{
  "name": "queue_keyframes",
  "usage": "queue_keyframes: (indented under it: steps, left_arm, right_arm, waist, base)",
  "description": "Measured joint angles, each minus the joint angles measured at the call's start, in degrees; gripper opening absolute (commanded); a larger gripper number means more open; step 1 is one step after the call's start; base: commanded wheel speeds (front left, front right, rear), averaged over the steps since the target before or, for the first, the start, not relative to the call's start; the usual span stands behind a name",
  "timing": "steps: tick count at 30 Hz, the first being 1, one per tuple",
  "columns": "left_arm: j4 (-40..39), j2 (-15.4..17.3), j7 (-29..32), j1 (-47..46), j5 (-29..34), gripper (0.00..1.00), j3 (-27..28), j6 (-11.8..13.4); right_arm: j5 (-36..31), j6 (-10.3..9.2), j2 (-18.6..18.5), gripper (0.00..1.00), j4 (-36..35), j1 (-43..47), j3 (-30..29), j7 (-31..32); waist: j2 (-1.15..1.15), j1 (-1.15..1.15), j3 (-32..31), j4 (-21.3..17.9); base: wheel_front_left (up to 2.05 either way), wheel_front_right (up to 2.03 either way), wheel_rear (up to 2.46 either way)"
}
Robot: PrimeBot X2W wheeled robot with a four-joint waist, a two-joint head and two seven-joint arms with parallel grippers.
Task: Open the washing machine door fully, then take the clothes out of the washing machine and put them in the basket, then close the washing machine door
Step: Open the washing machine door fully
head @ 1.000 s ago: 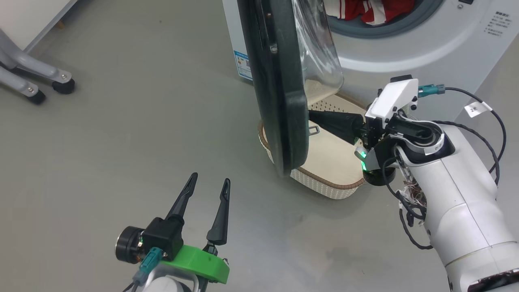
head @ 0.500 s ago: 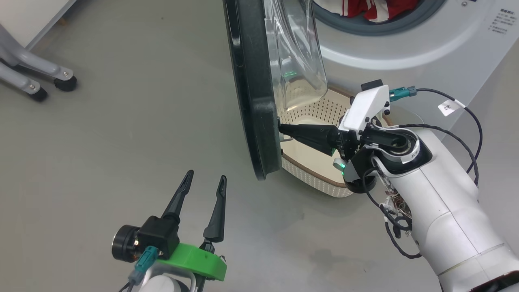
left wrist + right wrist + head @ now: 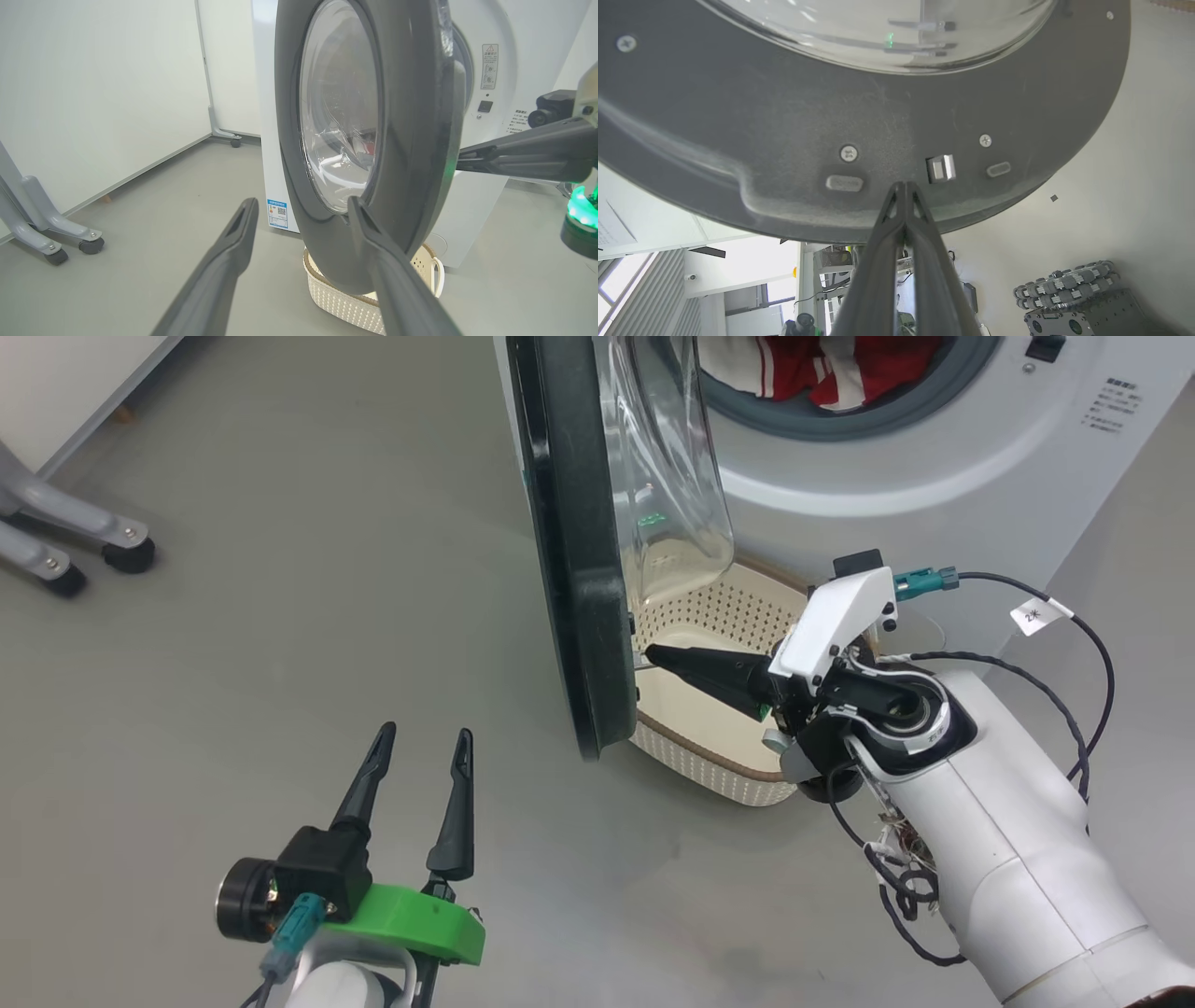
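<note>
Pointing at grainy dark door point(image 3: 784, 121) | right pincer point(image 3: 905, 185) pinched together, empty | left pincer point(image 3: 423, 734) splayed, empty

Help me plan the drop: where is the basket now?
Head view, right of centre: the basket sits on the floor before the washing machine, beneath its open door and the right gripper.

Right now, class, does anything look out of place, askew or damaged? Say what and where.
Nothing spilled or broken. Only the basket looks awkwardly placed: the open washing machine door overhangs one end.
</note>
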Motion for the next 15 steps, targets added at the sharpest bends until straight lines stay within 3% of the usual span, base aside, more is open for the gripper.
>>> queue_keyframes:
  steps: [5, 8, 15]
  left_arm:
    - [0.8, 0.0, 0.0, 0.2, 0.5, 1.0, 2.6, 0.0]
    - [1.1, 0.0, 0.0, 1.1, 1.3, 1.0, 4.9, 0.0]
    - [1.3, 1.2, 0.0, 3.4, 2.5, 1.0, 8.6, 0.0]
  right_arm:
    - [-4.4, 3.98, -0.6, 0.0, -0.4, 2.2, 1.3, -3.3]
    - [-10.2, 6.66, -2.9, 0.0, -1.2, 3.2, 2.9, -7.2]
    - [-21.7, 7.86, -7.2, 0.0, -4.6, 6.2, 4.4, -18.7]
  waist:
    - [0.0, 0.0, -1.8, -2.1]
    - [0.0, 0.0, -3.1, -3.8]
    - [0.0, 0.0, -5.8, -8.6]
  base:
    - [0.0, 0.0, 0.0]
    - [0.0, 0.0, 0.0]
    - [0.0, 0.0, 0.0]
